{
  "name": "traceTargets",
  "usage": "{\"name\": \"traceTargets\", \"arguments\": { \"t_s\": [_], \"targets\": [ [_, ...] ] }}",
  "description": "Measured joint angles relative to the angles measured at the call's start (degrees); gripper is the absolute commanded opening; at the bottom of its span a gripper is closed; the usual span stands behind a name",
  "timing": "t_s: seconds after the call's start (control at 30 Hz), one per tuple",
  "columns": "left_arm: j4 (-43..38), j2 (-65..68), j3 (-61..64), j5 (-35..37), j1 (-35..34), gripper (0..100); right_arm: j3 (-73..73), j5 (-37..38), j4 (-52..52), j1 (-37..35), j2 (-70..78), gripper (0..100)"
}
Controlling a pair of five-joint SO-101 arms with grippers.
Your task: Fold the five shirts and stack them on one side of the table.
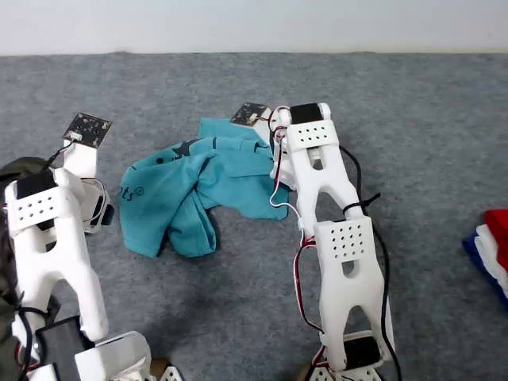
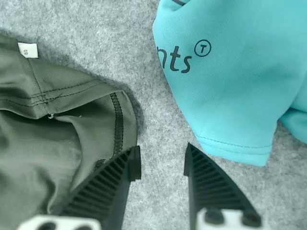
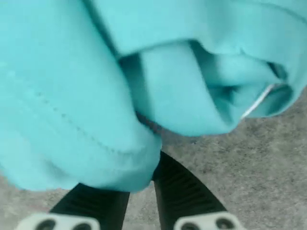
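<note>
A teal shirt (image 1: 198, 186) lies crumpled in the middle of the grey table. My right gripper (image 1: 275, 164) is at its right edge, and in the right wrist view the gripper (image 3: 146, 179) is shut on a fold of the teal shirt (image 3: 96, 96), which drapes over the fingers. An olive shirt (image 2: 43, 139) lies bunched at the table's left edge (image 1: 16, 171). My left gripper (image 2: 162, 160) hangs open over bare table between the olive shirt and the teal shirt's printed sleeve (image 2: 230, 86), touching neither.
A stack of folded red, white and blue shirts (image 1: 494, 246) sits at the right edge of the table. Grey felt (image 1: 238, 302) is bare in front of the teal shirt, between the two arms. Cables run along the right arm (image 1: 341, 238).
</note>
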Motion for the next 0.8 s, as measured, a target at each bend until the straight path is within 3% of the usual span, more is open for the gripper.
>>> {"name": "traceTargets", "arguments": {
  "t_s": [0.47,0.8],
  "targets": [
    [2.11,0.0,-0.09,0.0,0.7,15,-12.04,0.0,4.92,-0.26,-3.43,1.1],
    [4.92,0.0,-2.9,0.0,0.79,15,12.66,-2.9,4.92,-0.35,-28.04,1.1]
  ]
}}
